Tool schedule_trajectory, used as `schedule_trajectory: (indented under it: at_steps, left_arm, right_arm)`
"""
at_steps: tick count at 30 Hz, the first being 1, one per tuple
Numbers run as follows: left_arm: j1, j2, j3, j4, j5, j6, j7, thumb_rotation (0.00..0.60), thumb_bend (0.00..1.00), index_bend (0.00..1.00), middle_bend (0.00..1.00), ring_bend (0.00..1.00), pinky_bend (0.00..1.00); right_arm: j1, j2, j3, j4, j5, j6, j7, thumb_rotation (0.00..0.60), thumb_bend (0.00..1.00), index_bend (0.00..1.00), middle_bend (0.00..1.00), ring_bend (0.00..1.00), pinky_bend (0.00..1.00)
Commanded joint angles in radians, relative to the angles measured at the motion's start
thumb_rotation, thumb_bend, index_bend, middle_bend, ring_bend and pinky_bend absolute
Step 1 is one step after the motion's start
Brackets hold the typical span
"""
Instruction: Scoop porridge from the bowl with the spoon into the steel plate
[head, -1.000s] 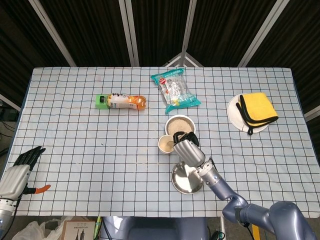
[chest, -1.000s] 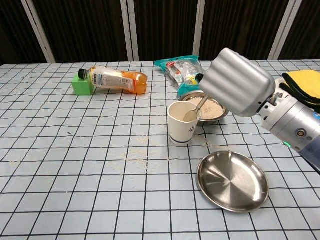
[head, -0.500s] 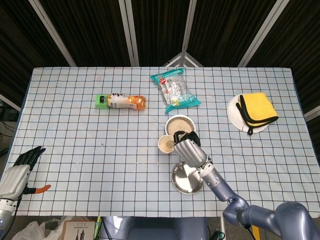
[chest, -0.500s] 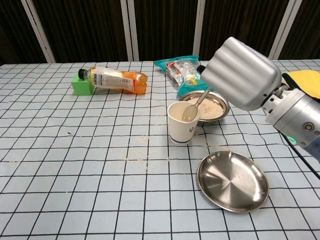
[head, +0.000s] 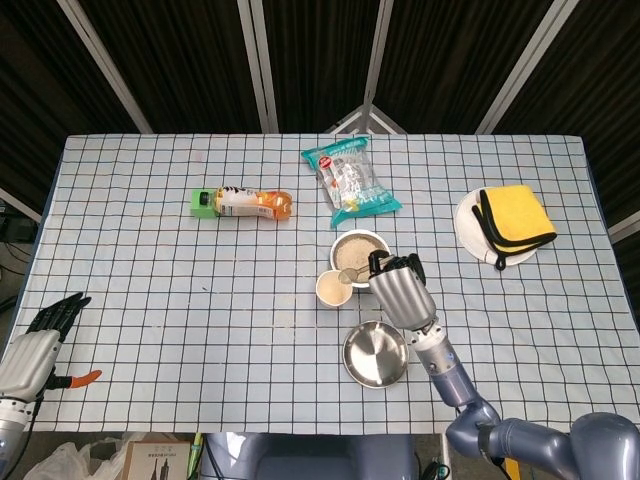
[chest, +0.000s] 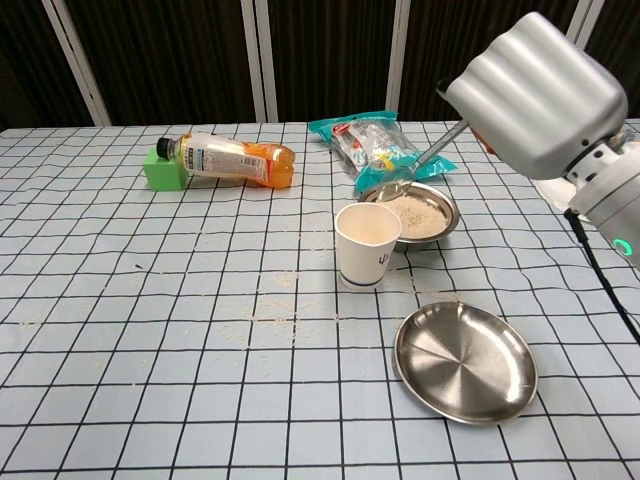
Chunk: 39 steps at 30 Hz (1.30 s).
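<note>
One bowl (head: 360, 249), one spoon (chest: 415, 170), one steel plate (head: 375, 353) — one paper cup (head: 333, 288), one bottle (head: 243, 202).

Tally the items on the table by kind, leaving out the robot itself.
Bowls: 1, bowl
Spoons: 1, spoon
Steel plates: 1, steel plate
Paper cups: 1, paper cup
Bottles: 1, bottle
Snack bags: 1, snack bag
White plates: 1, white plate
Yellow cloths: 1, yellow cloth
Green blocks: 1, green block
Total: 9
</note>
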Motion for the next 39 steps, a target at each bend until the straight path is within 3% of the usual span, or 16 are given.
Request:
schedule_trajectory:
  at_steps: [1,12,22,31,39]
  left_arm:
    - [0.001,0.002,-0.002,0.000,-0.004,0.000,-0.008,0.600,0.00,0.00,0.00,0.00,0.00]
    - [0.000,0.001,-0.006,0.001,-0.009,0.001,-0.007,0.600,0.00,0.00,0.00,0.00,0.00]
    - [0.002,-0.004,-0.007,-0.001,-0.012,0.005,0.010,0.600,0.00,0.00,0.00,0.00,0.00]
    - [0.001,-0.003,-0.007,0.000,-0.013,0.003,0.011,0.600,0.00,0.00,0.00,0.00,0.00]
    - [0.002,-0.002,-0.006,0.000,-0.012,0.003,0.011,0.600,0.00,0.00,0.00,0.00,0.00]
  right_arm:
    - [-0.050,0.018,0.010,-0.066,0.043,0.026,0.048,0.600,0.56,0.65,0.95,1.00,0.98]
    - [-0.220,0.039,-0.099,-0.170,0.119,0.056,0.208,0.600,0.56,0.65,0.95,1.00,0.98]
    - [-0.294,0.003,-0.161,-0.129,0.127,0.036,0.239,0.600,0.56,0.65,0.95,1.00,0.98]
    - [-0.320,-0.038,-0.185,-0.072,0.122,-0.001,0.216,0.600,0.56,0.65,0.95,1.00,0.98]
    - [-0.326,-0.066,-0.166,-0.044,0.139,-0.022,0.185,0.600,0.56,0.65,0.95,1.00,0.98]
